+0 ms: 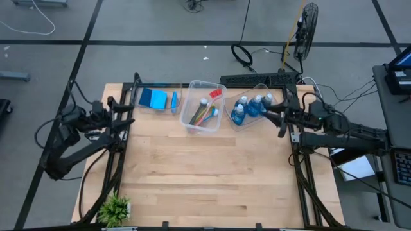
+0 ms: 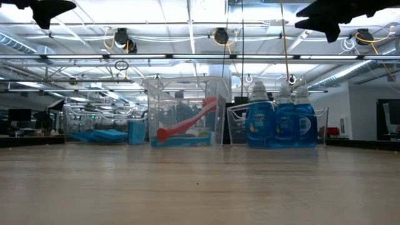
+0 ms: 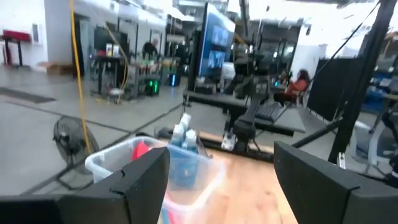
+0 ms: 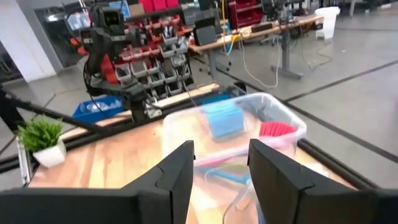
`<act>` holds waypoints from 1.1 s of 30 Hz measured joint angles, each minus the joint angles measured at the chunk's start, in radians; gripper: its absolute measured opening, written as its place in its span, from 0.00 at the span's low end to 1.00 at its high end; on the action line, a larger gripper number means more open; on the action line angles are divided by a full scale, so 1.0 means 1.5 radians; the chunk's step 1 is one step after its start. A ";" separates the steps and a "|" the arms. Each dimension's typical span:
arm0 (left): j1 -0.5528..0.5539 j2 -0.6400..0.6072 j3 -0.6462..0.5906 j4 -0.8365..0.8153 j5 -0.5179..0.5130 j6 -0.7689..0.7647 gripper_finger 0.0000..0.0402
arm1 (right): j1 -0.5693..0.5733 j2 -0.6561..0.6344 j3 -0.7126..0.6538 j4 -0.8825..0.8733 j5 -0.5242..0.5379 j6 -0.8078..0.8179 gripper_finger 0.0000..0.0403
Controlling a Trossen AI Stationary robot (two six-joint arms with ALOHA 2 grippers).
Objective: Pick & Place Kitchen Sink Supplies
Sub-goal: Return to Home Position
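Open across middle and near side of the bench (image 1: 205, 173). Closed along the far edge by three clear bins (image 1: 187, 102). Blocked at the near left corner by a small green plant (image 1: 115, 208). Overhung at the side edges by left tool (image 1: 128, 119) and right tool (image 1: 267, 116).

Grey concrete floor (image 1: 160, 25) crossed by dark tape lines; black pedestal fan (image 1: 309, 19), loose cables (image 1: 234, 51) behind table (image 1: 212, 173); open ceiling with strip lights (image 2: 187, 12), pipes; red parts-bin rack (image 4: 149, 68); desks (image 4: 273, 28); large monitor (image 3: 217, 40); seated person (image 3: 300, 81) far off
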 joint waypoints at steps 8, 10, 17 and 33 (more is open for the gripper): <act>-0.001 -0.010 -0.094 0.087 0.018 -0.036 0.74 | 0.000 -0.017 -0.053 0.010 -0.002 0.028 0.35; -0.003 -0.008 -0.123 0.136 0.019 -0.044 0.74 | 0.000 -0.023 -0.082 0.027 -0.003 0.041 0.35; -0.027 -0.009 -0.161 0.183 0.018 -0.067 0.73 | 0.000 -0.077 -0.169 0.123 -0.004 0.054 0.35; -0.164 0.033 -0.165 0.216 -0.115 -0.064 0.73 | 0.001 -0.191 -0.260 0.124 -0.004 0.094 0.35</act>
